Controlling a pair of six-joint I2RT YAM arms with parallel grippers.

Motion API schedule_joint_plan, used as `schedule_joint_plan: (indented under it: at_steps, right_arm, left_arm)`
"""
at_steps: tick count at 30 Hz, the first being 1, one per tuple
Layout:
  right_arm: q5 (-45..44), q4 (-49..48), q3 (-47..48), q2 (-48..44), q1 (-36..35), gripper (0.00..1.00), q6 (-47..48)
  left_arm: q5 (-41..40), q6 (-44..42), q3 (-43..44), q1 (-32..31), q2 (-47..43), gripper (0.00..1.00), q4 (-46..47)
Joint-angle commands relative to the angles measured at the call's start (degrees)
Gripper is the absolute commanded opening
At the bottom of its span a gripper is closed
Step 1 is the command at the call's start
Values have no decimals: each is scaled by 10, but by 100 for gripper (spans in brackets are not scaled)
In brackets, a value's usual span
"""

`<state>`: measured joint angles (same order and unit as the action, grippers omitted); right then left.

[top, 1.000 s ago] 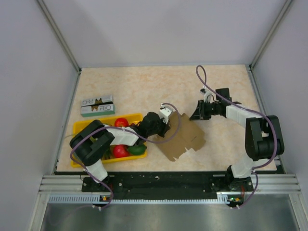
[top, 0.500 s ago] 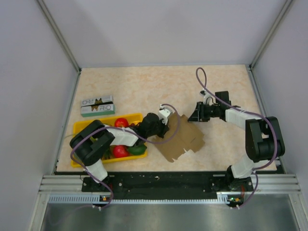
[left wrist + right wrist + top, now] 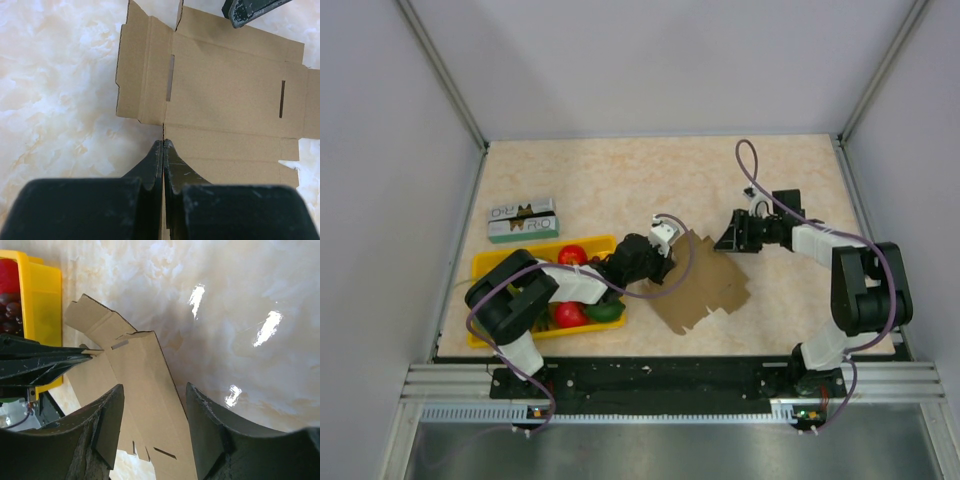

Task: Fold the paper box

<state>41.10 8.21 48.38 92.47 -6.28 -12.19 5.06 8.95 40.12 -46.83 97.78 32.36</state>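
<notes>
The paper box [image 3: 708, 285] is a flat brown die-cut sheet with flaps and slots, lying in the middle of the table. My left gripper [image 3: 667, 260] is shut on its left edge; in the left wrist view the fingertips [image 3: 163, 142] pinch the cardboard [image 3: 225, 90] at a crease. My right gripper [image 3: 725, 238] stands open at the sheet's far right corner. In the right wrist view its jaws [image 3: 155, 386] straddle the sheet [image 3: 142, 375] without touching it, and the left gripper's fingers [image 3: 50, 362] show at the sheet's other side.
A yellow tray [image 3: 485, 265] with red fruit [image 3: 572, 255] and a green piece [image 3: 605, 312] sits at the left under the left arm. Behind it lies a green-and-white carton [image 3: 522, 220]. Grey walls close in the table on three sides.
The right gripper has opened and let go of the sheet's right corner, drawing back slightly to the right. The sheet has settled a little. The left gripper keeps its pinch in place.
</notes>
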Motion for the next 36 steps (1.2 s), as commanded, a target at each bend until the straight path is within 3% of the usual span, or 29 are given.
schedule_joint_plan:
  at_steps: [1,4,8,13,22,24,26,30,36]
  right_arm:
    - [45,-2,12,13,9,53,11]
    - [65,-6,13,30,9,52,11]
    - [23,0,14,37,12,52,23]
    - [76,-29,6,48,10,47,12]
    - [108,-66,-14,25,9,19,-17]
    - [98,-61,-15,13,-6,9,-14]
    - [37,-42,-19,-6,-21,0,-7]
    - [-107,4,-23,-80,-72,0,7]
    - [-319,26,-55,-163,-135,0,27]
  left_arm:
    - [8,4,0,-2,-15,0,36]
    - [9,4,0,-2,-15,0,37]
    - [7,1,-2,-1,-18,0,34]
    - [8,0,0,-2,-17,0,33]
    - [8,1,8,-1,-8,0,31]
    - [6,5,14,-2,-3,0,29]
    - [6,16,21,-1,6,0,24]
    - [-2,46,36,-2,20,1,15]
    - [21,91,43,5,37,14,33]
